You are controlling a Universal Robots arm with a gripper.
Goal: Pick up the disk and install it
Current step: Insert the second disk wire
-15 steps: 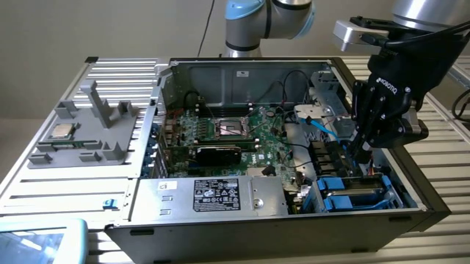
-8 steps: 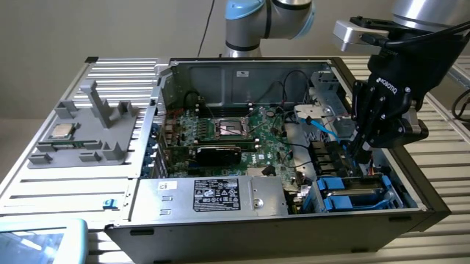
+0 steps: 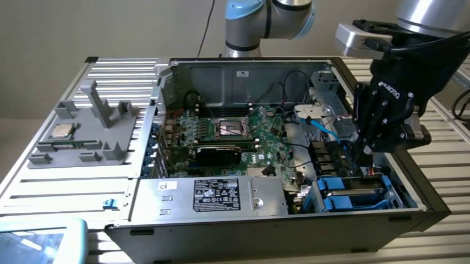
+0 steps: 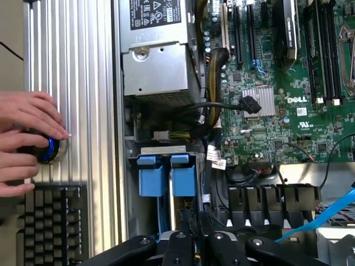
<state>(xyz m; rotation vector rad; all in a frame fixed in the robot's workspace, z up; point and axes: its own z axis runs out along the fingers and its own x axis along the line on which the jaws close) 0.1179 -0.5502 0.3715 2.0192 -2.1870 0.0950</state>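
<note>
wall (image 3: pixel 110 27): plain beige, evenly lit | desk (image 3: pixel 74 187): ribbed silver aluminium slats, spans scene | keyboard (image 4: pixel 52 227): black, on desk edge | teach pendant corner (image 3: pixel 41 242): pale blue, exterior view's lower left

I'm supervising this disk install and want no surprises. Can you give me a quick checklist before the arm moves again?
1. Gripper is down at the drive bay: ok.
2. Fingers closed: ok; anything gripped: cannot tell.
3. Disk with blue carrier lies in the bay: ok; fully seated: cannot tell.
4. Blue cable is clear of the gripper: no.
5. Person's hand rests on the round button, outside the case: ok.
</note>
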